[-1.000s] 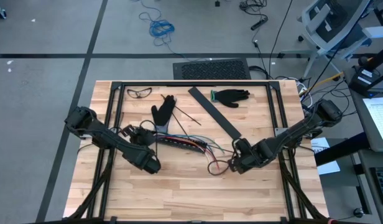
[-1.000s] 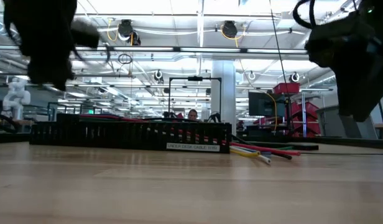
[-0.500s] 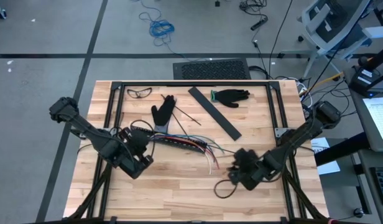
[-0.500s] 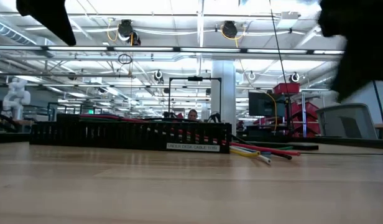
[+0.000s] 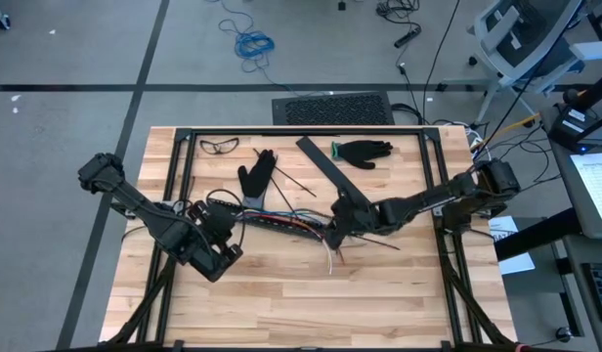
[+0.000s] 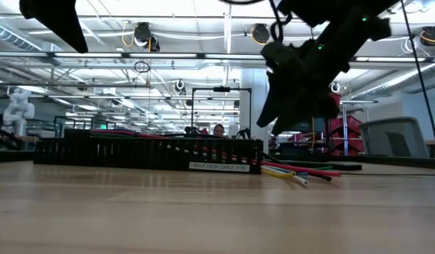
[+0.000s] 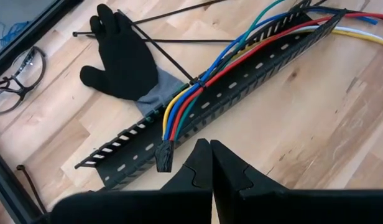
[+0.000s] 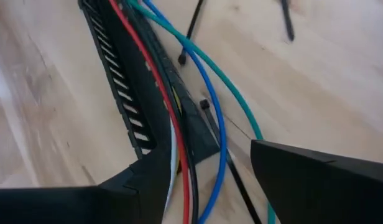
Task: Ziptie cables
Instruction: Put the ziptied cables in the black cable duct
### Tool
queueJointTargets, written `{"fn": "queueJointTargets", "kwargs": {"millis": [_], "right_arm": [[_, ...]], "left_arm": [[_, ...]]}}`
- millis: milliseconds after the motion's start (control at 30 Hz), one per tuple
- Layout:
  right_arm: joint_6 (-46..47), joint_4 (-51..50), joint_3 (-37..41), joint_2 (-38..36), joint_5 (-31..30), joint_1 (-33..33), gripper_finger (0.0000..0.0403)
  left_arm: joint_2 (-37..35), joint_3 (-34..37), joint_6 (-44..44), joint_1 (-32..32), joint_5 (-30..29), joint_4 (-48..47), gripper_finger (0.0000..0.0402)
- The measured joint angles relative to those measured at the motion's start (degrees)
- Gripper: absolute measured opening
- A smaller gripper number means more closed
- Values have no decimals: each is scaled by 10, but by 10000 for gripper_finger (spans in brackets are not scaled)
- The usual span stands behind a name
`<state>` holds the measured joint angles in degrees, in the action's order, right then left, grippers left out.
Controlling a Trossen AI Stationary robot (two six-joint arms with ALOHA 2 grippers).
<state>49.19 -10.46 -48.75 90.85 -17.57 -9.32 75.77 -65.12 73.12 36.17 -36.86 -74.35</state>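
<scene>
Right gripper (image 5: 337, 221) hangs with fingers spread and empty over the end of the black slotted strip (image 5: 281, 223), where the cables (image 5: 306, 227) fan out onto the wooden worktop (image 5: 281, 303). Left gripper (image 5: 226, 256), pinched shut on nothing, waits near the strip's other end. Closing could catch only some of the thin, springy, smooth-jacketed wires, or snag the stiff black ziptie (image 8: 211, 121) beside them.

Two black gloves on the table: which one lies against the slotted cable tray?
The glove with the grey cuff, fingers pointing away from the tray, its cuff touching the tray's left part. The other glove, with a green tag, lies apart near the table's far edge.
</scene>
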Motion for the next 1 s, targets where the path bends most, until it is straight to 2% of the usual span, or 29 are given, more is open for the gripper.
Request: {"fn": "queueJointTargets", "kwargs": {"millis": [67, 267, 633, 867, 1000], "right_arm": [[-12, 0, 0, 0, 14, 4, 219], [-23, 1, 0, 6, -2, 9, 228], [-20, 61, 0, 87, 26, 11, 225], [-51, 45, -1, 52, 32, 21, 224], [-72, 17, -1, 15, 60, 29, 224]], "left_arm": [[0, 0, 0, 2, -1, -3, 0], [0, 0, 0, 2, -7, -2, 0], [0, 0, -1, 2, -9, -1, 0], [0, 0, 0, 3, -9, -1, 0], [0, 0, 0, 3, -8, -1, 0]]}}
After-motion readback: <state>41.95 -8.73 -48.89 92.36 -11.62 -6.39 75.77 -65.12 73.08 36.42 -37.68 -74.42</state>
